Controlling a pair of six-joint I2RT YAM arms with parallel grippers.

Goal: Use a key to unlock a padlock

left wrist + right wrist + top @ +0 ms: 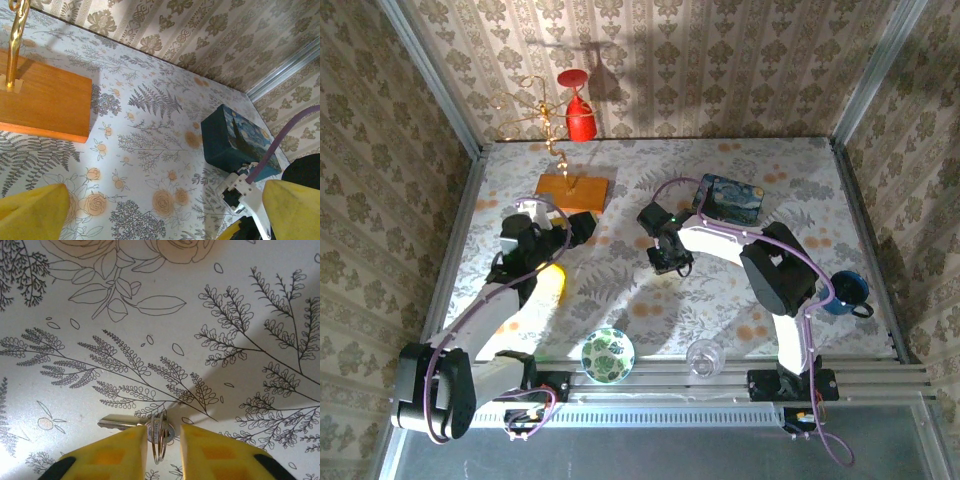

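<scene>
Thin silvery key (125, 424), lying flat, blade pointing left

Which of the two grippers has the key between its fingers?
The right gripper: its yellow fingers straddle the key, which lies flat on the table. The left gripper hangs wide open with nothing between its fingers.
</scene>
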